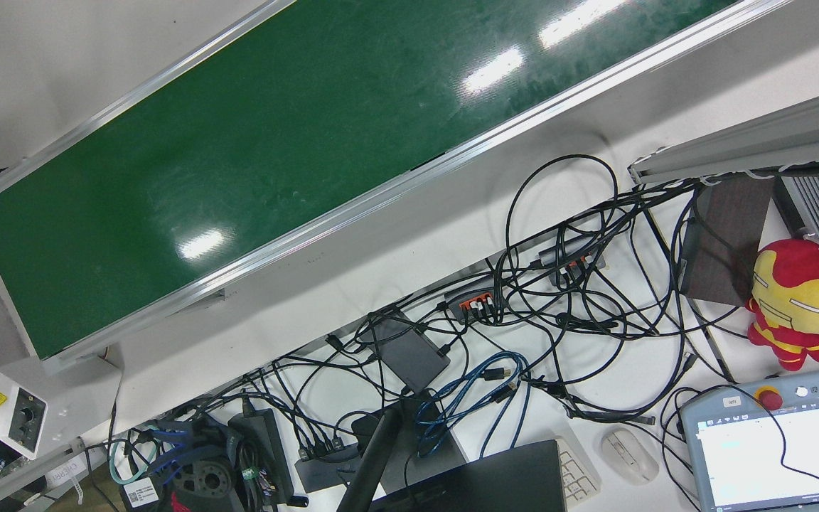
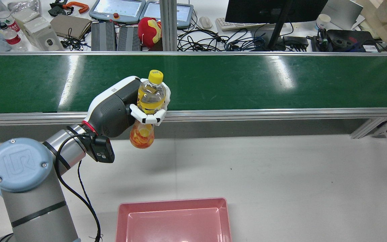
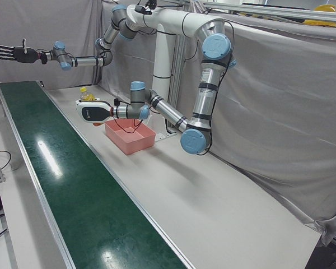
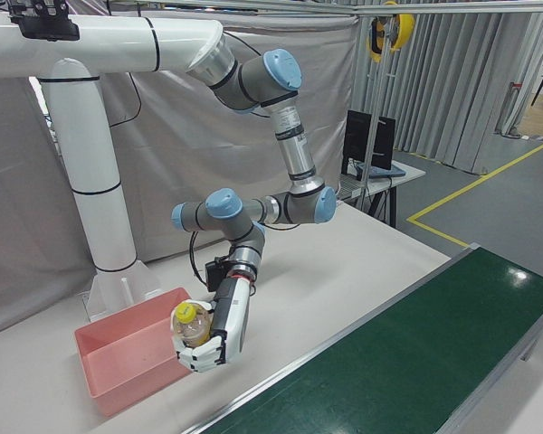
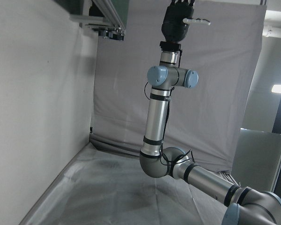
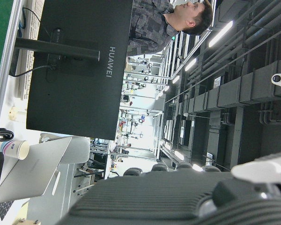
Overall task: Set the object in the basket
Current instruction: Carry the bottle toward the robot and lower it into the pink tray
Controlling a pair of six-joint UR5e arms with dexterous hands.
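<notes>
My left hand (image 2: pixel 119 106) is shut on a clear bottle (image 2: pixel 150 95) with a yellow cap and an orange and yellow label. It holds the bottle upright in the air over the near rail of the green conveyor belt (image 2: pixel 247 80). The pink basket (image 2: pixel 173 201) lies on the white table nearer the arm's base, apart from the bottle. The hand (image 4: pixel 222 330), bottle (image 4: pixel 192 325) and basket (image 4: pixel 136 380) also show in the right-front view. My right hand (image 3: pixel 14 53) is raised high past the belt's far end, open with fingers spread and empty.
The green belt (image 3: pixel 73 196) runs the table's length with aluminium rails (image 2: pixel 247 114). Beyond it is a desk with cables (image 1: pixel 559 299), a monitor (image 2: pixel 274 10), teach pendants and a red plush toy (image 1: pixel 800 299). White table (image 2: pixel 281 174) spreads right of the basket.
</notes>
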